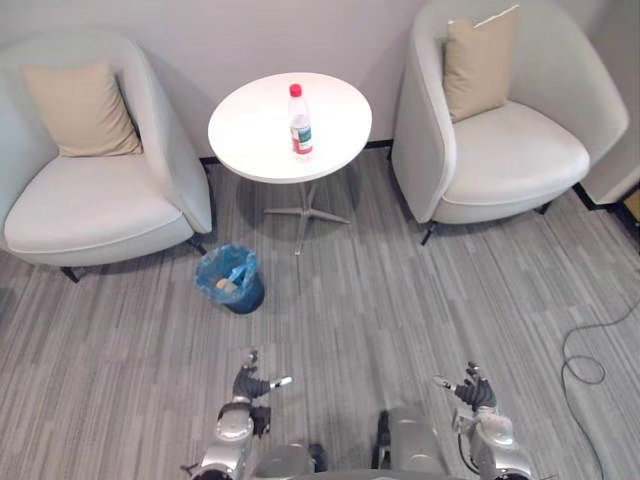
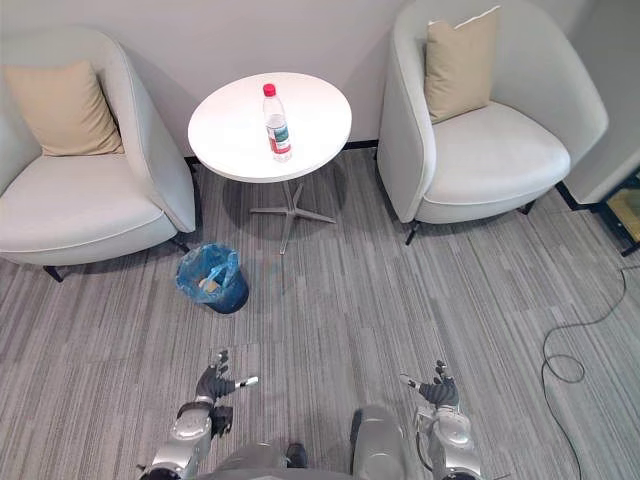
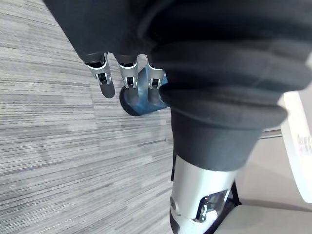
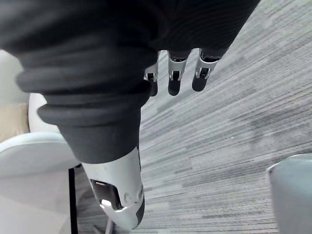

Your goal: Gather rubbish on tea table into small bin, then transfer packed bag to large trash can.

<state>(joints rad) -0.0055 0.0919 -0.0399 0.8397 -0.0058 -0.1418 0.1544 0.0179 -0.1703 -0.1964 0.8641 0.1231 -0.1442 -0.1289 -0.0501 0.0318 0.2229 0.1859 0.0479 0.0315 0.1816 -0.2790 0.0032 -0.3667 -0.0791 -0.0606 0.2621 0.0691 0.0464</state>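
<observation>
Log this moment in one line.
bottle upright on tea table | small bin on floor | left hand open | right hand open

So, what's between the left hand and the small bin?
Only bare grey carpet, seen in the left eye view, separates the left hand from the blue-bagged small bin.

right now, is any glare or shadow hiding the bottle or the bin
Left eye view: even light, no glare on the bottle or white table; soft shadow under the table, bin plainly lit. Left wrist view: the left hand covers most of the bin.
</observation>
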